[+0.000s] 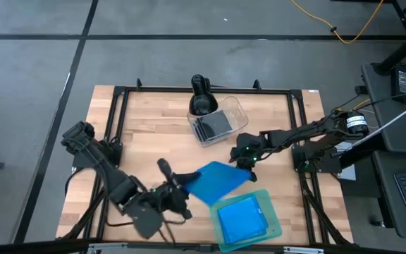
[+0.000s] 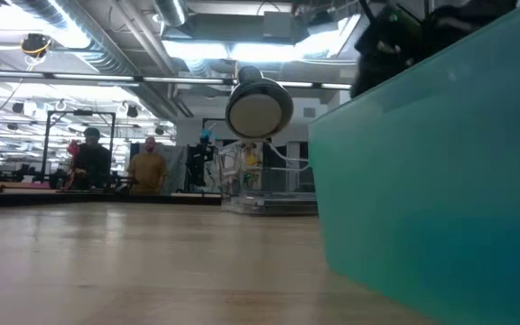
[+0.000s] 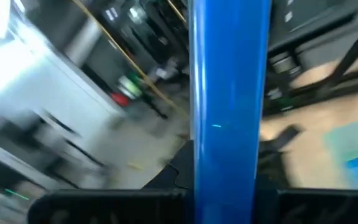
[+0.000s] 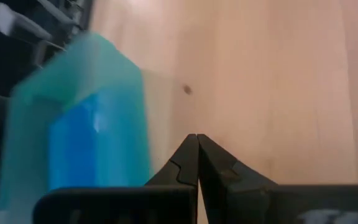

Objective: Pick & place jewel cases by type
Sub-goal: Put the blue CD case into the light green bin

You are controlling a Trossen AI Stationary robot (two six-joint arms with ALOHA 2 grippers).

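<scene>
A bright blue jewel case (image 1: 218, 180) hangs above the table's near middle, with my left gripper (image 1: 180, 185) shut on it. In the left wrist view this case (image 3: 229, 93) runs straight away from the fingers. Another blue case (image 1: 243, 219) lies flat in the translucent teal tray (image 1: 275, 224) at the near right. Dark disc cases (image 1: 213, 125) lie in the clear tub (image 1: 237, 113) at the far middle. My right gripper (image 1: 244, 161) is shut with nothing in it, just past the held case's far right corner; in its wrist view the fingertips (image 4: 197, 142) are over bare wood. My left gripper pinches the blue case by its left end (image 3: 226, 177) between its two fingers. The fingers come about level from the table's left and point right. The case is lifted clear of the table and sticks out beyond the fingers toward the teal tray.
A black round-headed object (image 1: 201, 95) stands at the tub's far side, also seen in the low view (image 2: 258, 110). A black frame (image 1: 118, 106) borders the wooden table. The tray's wall (image 2: 422, 181) fills the low view's right. People stand in the room behind (image 2: 147, 170).
</scene>
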